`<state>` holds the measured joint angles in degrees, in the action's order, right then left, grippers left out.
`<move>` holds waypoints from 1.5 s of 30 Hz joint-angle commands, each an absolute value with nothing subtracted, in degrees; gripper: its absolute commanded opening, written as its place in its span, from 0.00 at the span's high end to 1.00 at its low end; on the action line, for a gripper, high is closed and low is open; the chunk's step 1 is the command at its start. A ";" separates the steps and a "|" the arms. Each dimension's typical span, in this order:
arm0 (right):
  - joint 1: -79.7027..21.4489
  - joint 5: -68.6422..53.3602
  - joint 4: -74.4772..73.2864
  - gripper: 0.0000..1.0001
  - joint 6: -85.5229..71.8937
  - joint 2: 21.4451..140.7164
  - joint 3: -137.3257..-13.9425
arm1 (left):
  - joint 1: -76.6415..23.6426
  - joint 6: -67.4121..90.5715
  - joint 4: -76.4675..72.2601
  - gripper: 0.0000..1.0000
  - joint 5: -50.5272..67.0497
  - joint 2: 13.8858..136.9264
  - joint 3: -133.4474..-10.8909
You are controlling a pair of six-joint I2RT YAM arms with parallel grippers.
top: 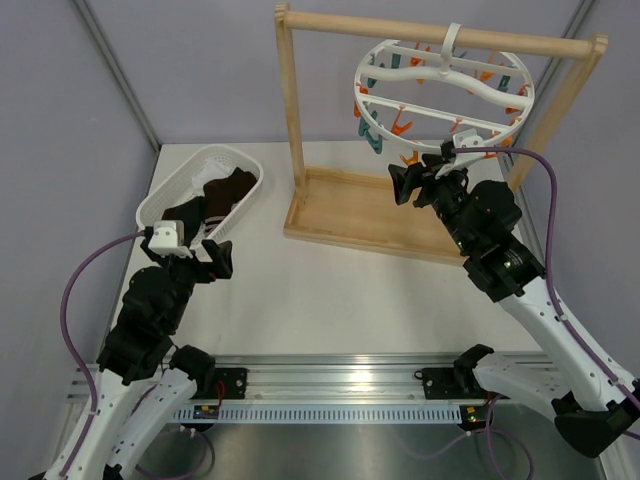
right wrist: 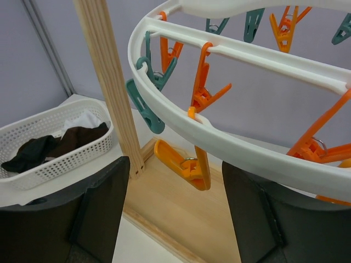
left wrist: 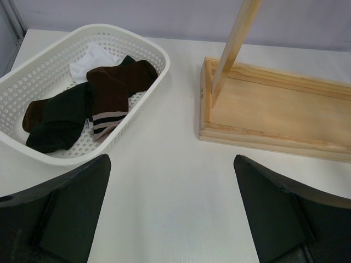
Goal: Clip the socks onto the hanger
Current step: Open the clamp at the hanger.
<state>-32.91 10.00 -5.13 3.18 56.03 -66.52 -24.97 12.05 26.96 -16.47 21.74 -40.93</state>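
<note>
The socks (top: 222, 192) lie piled in a white mesh basket (top: 172, 192) at the left; in the left wrist view dark brown, black and white ones (left wrist: 109, 90) show. The hanger (top: 440, 90), a white ring with orange and teal clips, hangs from the wooden stand's bar. My left gripper (top: 203, 258) is open and empty just in front of the basket (left wrist: 142, 118). My right gripper (top: 420, 180) is open and empty, raised under the ring's near rim (right wrist: 230, 148), with an orange clip (right wrist: 184, 161) between its fingers.
The wooden frame stand (top: 370, 215) with its tray base sits at the back centre, its left post (right wrist: 112, 82) close to the right gripper. Grey walls enclose the white table (top: 330, 300) on the left and back.
</note>
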 commanded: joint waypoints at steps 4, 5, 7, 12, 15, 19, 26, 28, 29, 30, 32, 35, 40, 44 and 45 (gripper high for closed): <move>-33.13 13.18 5.97 0.29 0.35 53.35 -63.20 | -25.22 12.22 25.05 0.01 -15.73 21.09 -42.54; -33.05 13.36 6.41 0.29 0.35 53.00 -62.93 | -25.22 12.22 25.05 0.01 -15.65 21.01 -42.54; -33.05 13.71 6.76 0.29 -1.32 52.03 -61.97 | -25.22 12.30 25.05 0.01 -15.56 20.83 -42.54; -33.05 12.13 6.51 0.24 -0.62 51.59 -60.82 | -25.22 12.30 24.96 0.01 -15.47 20.65 -42.45; -33.13 11.78 6.42 0.23 -0.44 52.29 -60.73 | -25.22 12.30 25.05 0.01 -15.38 20.74 -42.45; -33.13 13.97 8.25 0.23 -0.35 53.35 -59.86 | -25.23 12.30 24.96 0.01 -15.38 20.74 -42.36; -33.05 13.97 11.51 0.24 -1.40 55.11 -57.92 | -25.22 12.39 24.96 0.01 -15.29 20.83 -42.45; -33.13 13.80 13.26 0.25 -1.93 55.28 -57.05 | -25.22 12.39 24.96 0.01 -15.12 20.83 -42.45; -33.05 13.80 13.45 0.25 -2.02 55.63 -57.13 | -25.31 12.39 24.96 0.01 -15.03 20.92 -42.45; -33.13 13.89 13.45 0.26 -2.02 55.72 -57.30 | -25.23 12.39 24.96 0.01 -14.94 21.09 -42.45; -33.13 13.28 13.27 0.26 -1.85 55.98 -57.92 | -25.22 12.39 24.96 0.01 -14.85 21.00 -42.36; -33.13 12.83 12.57 0.27 -1.67 56.07 -58.80 | -25.23 12.39 24.87 0.01 -14.77 21.01 -42.45; -33.13 12.74 9.67 0.31 -2.28 55.37 -60.73 | -25.22 12.48 24.79 0.01 -14.24 21.80 -42.54; -33.05 13.09 6.16 0.37 -3.95 54.76 -62.49 | -25.22 13.18 24.96 0.01 -12.75 23.90 -43.15; -33.13 13.44 4.67 0.38 -4.13 54.76 -63.19 | -25.31 13.97 25.22 0.01 -12.14 25.12 -43.85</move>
<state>-32.91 12.75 6.79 -2.66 55.92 -59.46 -24.97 12.49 26.96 -14.85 22.61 -40.95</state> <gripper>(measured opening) 0.630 0.987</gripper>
